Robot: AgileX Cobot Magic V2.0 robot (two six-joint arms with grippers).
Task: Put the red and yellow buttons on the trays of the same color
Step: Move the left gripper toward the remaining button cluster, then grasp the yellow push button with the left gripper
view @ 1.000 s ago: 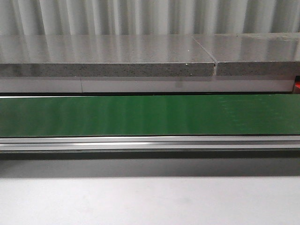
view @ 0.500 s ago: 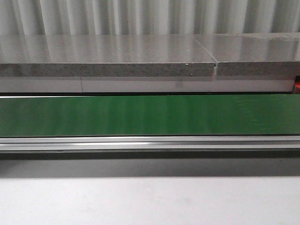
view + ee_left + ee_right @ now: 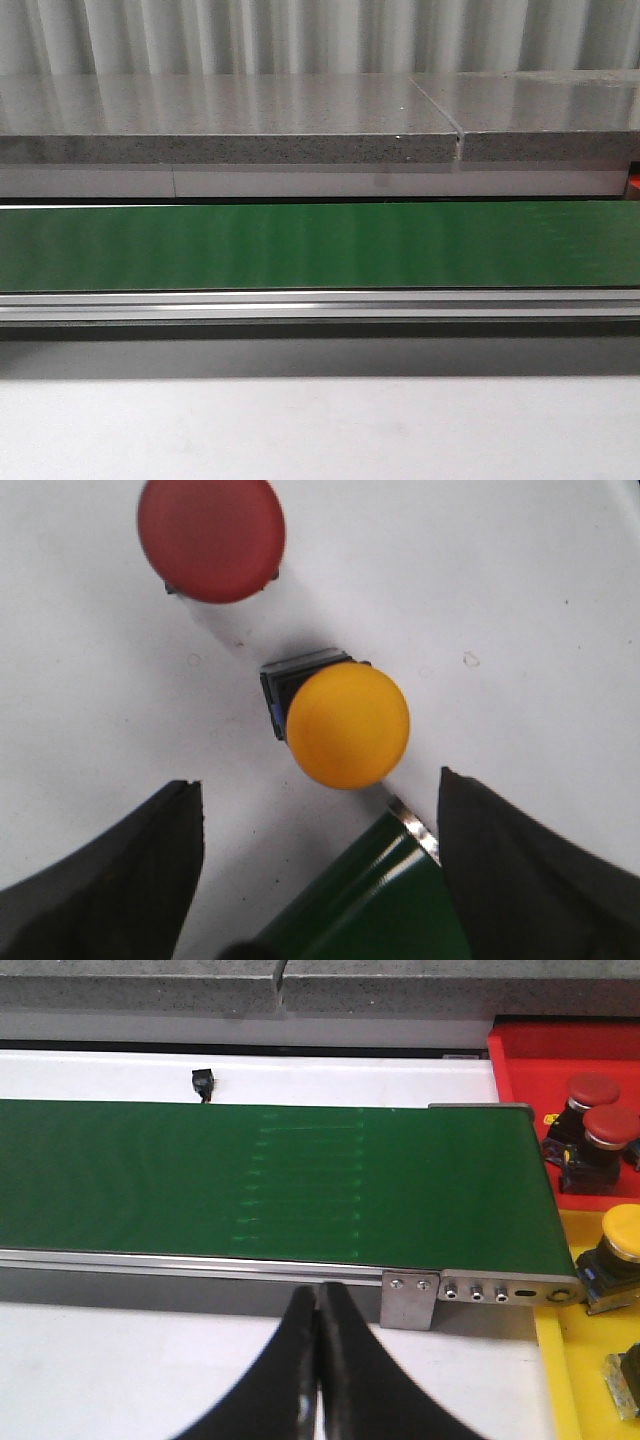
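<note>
In the left wrist view a yellow button [image 3: 347,723] on a dark base sits on the white table, with a red button [image 3: 211,537] beyond it. My left gripper [image 3: 318,820] is open, fingers wide apart just short of the yellow button, touching nothing. In the right wrist view my right gripper [image 3: 319,1305] is shut and empty above the white table beside the belt. A red tray [image 3: 520,1055] holds two red buttons [image 3: 594,1090] [image 3: 611,1128]. A yellow tray [image 3: 570,1380] holds a yellow button [image 3: 625,1235]. Neither gripper shows in the front view.
A green conveyor belt [image 3: 320,245] runs across the table, with its metal end bracket [image 3: 480,1290] by the trays. Its corner [image 3: 400,880] lies under my left gripper. A grey stone ledge [image 3: 230,125] stands behind. A small black part [image 3: 203,1082] lies beyond the belt.
</note>
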